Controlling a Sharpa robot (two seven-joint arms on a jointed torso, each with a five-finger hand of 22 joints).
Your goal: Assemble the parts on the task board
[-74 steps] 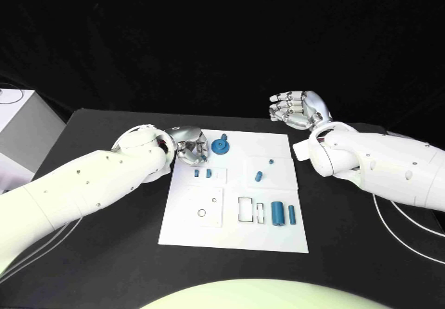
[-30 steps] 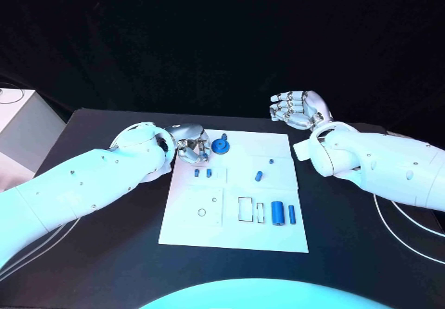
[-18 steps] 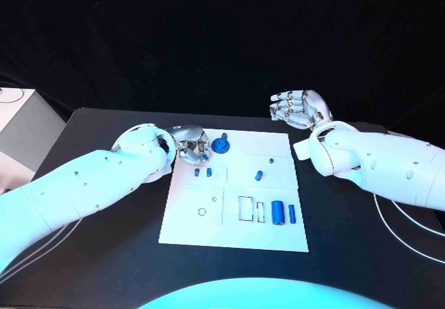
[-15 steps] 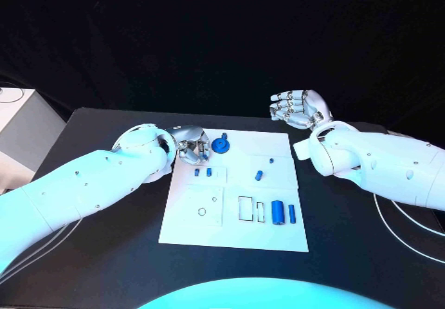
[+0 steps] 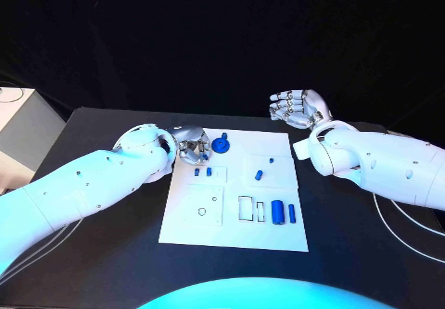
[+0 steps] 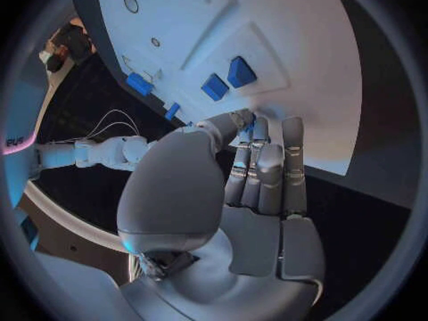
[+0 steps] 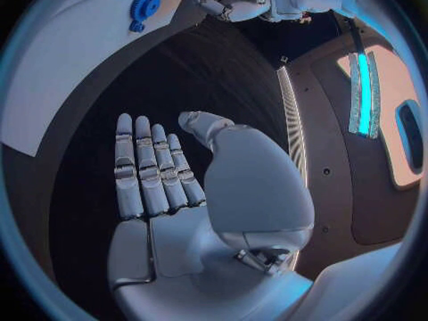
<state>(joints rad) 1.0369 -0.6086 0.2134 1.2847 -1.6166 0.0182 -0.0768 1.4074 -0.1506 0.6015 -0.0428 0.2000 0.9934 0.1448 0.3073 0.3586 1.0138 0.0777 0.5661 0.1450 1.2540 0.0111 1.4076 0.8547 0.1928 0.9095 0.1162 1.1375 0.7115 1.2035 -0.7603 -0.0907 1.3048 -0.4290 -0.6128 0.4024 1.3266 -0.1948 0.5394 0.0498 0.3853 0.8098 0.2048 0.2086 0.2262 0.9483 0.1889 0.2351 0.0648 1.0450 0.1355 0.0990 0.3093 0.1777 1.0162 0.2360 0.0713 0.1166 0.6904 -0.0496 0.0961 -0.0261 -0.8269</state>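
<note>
The white task board [image 5: 236, 222] lies mid-table. A blue gear [image 5: 220, 145] with a small peg [image 5: 224, 135] beside it sits at the board's far left corner. My left hand [image 5: 192, 149] rests just left of the gear, thumb meeting fingertips [image 6: 259, 132] at the board's edge. A speck of blue shows there, but I cannot tell if a part is pinched. Two small blue blocks [image 5: 202, 172] lie just nearer. My right hand [image 5: 298, 109] hovers beyond the board's far right corner, fingers [image 7: 147, 164] straight, holding nothing. The gear [image 7: 145, 6] also shows in the right wrist view.
Two blue cylinders [image 5: 283, 212] lie at the board's near right beside rectangular recesses [image 5: 245, 208]. Two small blue pieces [image 5: 260, 172] lie mid-board. Round holes [image 5: 202, 212] mark the near left panel. A white box [image 5: 18, 129] stands off the table's left. Cables [image 5: 399, 238] trail right.
</note>
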